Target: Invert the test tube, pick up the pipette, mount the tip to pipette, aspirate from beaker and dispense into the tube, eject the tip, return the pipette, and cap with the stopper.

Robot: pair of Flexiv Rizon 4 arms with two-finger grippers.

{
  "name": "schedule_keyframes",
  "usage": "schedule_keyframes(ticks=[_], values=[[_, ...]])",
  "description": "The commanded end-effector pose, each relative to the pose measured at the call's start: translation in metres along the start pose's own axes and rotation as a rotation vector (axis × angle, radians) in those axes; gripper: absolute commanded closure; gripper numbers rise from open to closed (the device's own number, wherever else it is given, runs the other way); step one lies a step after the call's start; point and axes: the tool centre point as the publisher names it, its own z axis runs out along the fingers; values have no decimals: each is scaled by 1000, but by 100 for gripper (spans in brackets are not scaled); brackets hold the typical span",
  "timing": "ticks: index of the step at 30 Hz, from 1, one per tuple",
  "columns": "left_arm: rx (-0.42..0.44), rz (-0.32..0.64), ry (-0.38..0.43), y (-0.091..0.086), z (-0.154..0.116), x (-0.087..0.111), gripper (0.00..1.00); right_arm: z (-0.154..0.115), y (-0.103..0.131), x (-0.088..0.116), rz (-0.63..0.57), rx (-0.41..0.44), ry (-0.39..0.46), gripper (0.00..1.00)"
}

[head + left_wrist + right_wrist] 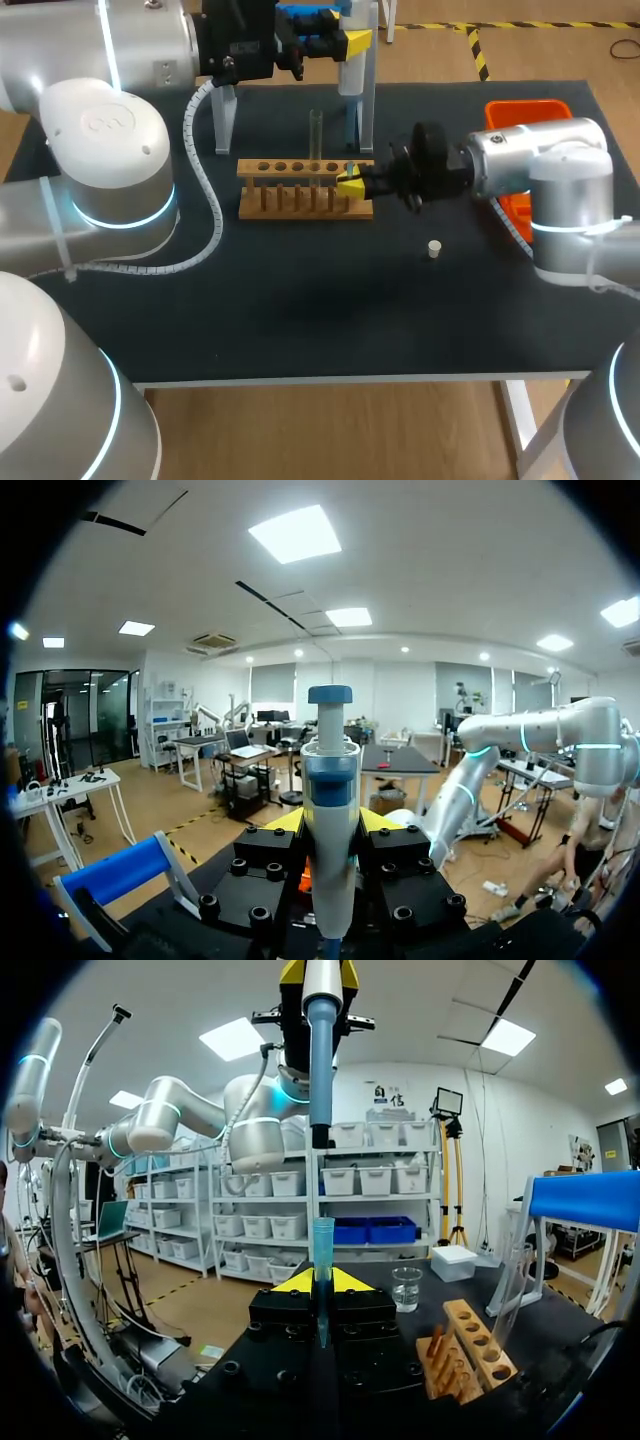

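My left gripper is shut on the blue and white pipette and holds it upright above the back of the table. In the left wrist view the pipette stands between the yellow fingertips. My right gripper is shut on a blue pipette tip at the right end of the wooden rack. From the right wrist the pipette's nozzle hangs straight above the tip, with a gap between them. A clear test tube stands upright in the rack. The white stopper lies on the mat.
An orange tray sits at the back right, behind my right arm. The blue and grey-white pipette stand is behind the rack. A small glass beaker stands beyond the rack in the right wrist view.
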Motion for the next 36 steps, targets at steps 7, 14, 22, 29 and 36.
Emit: schedule_keyframes(ticks=[7, 14, 22, 29, 36], values=[[4, 0, 3, 1, -1, 0, 100, 0, 5, -3, -4, 1, 8, 100], [4, 0, 3, 1, -1, 0, 100, 0, 8, -4, -8, 2, 10, 100], [4, 0, 3, 1, -1, 0, 100, 1, 13, -4, -15, 2, 14, 100], [4, 0, 3, 1, -1, 0, 100, 1, 17, -5, -19, 2, 16, 100], [4, 0, 3, 1, -1, 0, 100, 2, 20, -6, -25, 1, 18, 100]])
